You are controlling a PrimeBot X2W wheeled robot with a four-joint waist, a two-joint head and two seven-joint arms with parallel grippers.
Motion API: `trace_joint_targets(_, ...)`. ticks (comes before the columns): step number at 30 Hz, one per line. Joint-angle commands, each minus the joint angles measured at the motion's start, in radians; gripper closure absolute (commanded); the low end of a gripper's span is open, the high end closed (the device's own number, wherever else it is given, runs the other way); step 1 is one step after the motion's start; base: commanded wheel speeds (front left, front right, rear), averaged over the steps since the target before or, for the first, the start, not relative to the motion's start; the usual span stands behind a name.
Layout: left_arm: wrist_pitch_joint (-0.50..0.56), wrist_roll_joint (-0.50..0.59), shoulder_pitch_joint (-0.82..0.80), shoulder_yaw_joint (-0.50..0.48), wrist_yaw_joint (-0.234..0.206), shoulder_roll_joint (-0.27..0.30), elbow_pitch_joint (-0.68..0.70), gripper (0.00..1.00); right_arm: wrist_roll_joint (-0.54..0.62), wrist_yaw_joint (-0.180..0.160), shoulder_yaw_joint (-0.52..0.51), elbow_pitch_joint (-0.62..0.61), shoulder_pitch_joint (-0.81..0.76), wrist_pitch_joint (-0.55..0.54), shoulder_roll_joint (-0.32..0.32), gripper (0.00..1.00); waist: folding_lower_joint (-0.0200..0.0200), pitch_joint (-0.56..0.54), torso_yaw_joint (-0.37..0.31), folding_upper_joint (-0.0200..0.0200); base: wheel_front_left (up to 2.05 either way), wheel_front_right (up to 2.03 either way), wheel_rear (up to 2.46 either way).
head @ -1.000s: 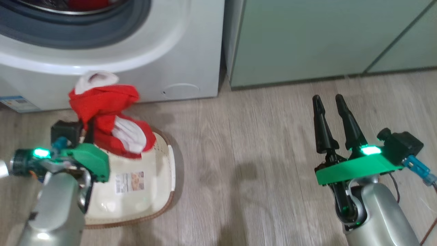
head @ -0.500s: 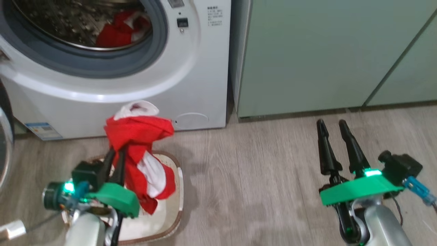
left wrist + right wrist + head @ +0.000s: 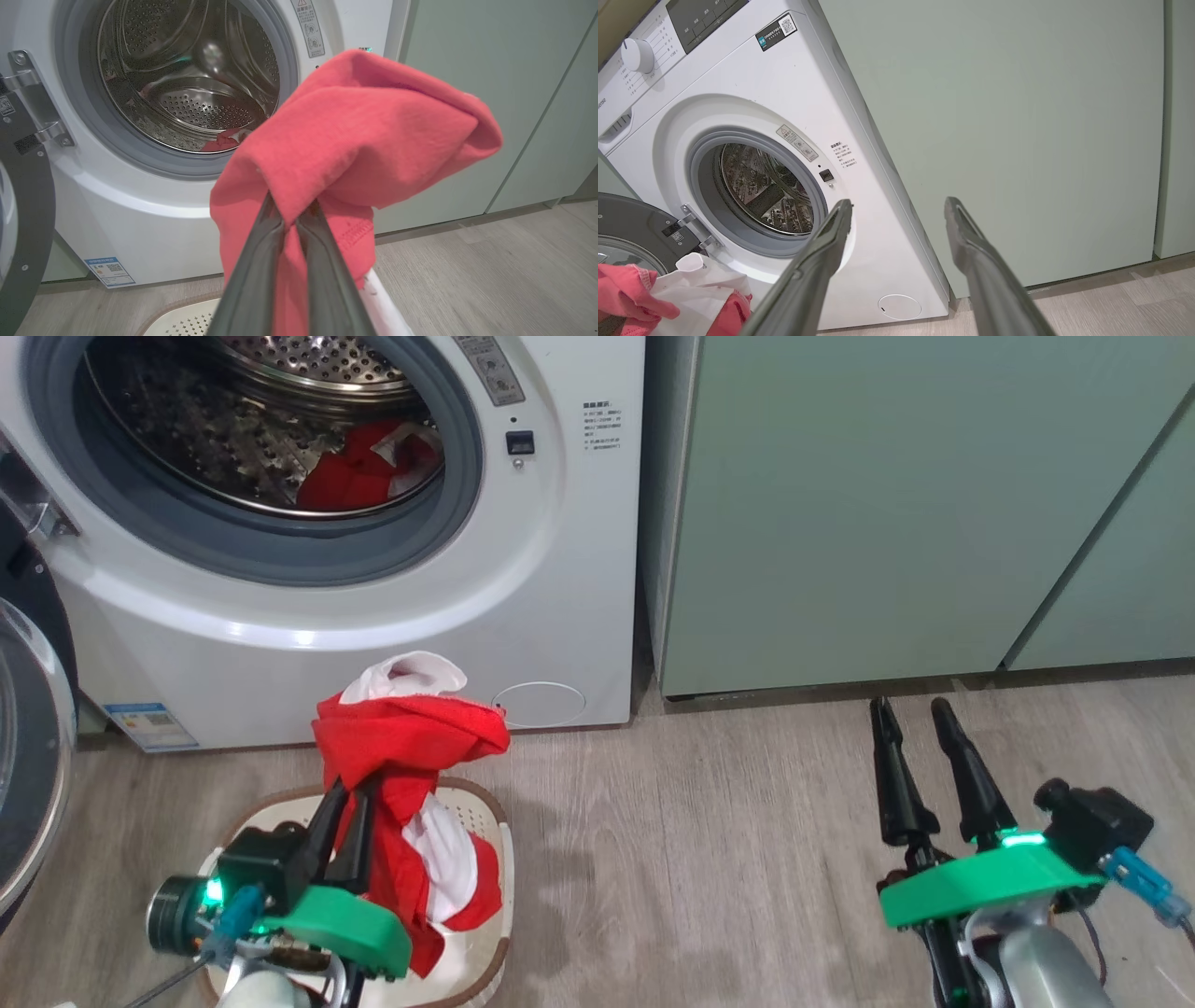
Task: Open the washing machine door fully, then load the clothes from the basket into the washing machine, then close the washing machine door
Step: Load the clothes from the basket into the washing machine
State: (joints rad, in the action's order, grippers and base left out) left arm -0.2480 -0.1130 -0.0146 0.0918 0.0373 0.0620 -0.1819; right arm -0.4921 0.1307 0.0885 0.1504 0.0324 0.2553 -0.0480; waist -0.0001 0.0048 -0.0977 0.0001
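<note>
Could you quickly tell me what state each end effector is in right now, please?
Left end effector: closed on the red garment.
Right end effector: open, holding nothing.

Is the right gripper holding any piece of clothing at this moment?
No, the right gripper is open, its two fingers wide apart with no cloth between them.

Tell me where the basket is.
Head view, lower left: the basket stands on the floor before the washing machine, under the clothes held by the left gripper.
</note>
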Motion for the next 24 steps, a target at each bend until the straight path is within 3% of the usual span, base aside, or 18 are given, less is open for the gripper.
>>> trace_joint_targets(1, -0.014, 0.007, -0.026, -0.042, 0.001, -0.001, 0.044, 1.00, 0.010, 0.000, 0.019, -0.033, 0.014, 0.006, -0.002, 0.00, 0.0001, -0.002, 0.000, -0.0001, 0.00, 0.00, 0.00)
trace_joint_targets(16, -0.014, 0.008, -0.025, -0.059, -0.001, -0.011, 0.075, 1.00, 0.020, 0.000, 0.027, -0.034, 0.011, 0.006, -0.002, 0.00, 0.0001, 0.003, -0.001, -0.0001, 0.00, 0.00, 0.00)
trace_joint_targets(24, -0.014, -0.006, -0.122, -0.097, 0.014, -0.012, 0.079, 1.00, 0.027, 0.000, 0.037, -0.047, 0.048, 0.006, -0.002, 0.00, 0.0001, 0.109, -0.013, -0.0001, 0.00, 0.00, 0.00)
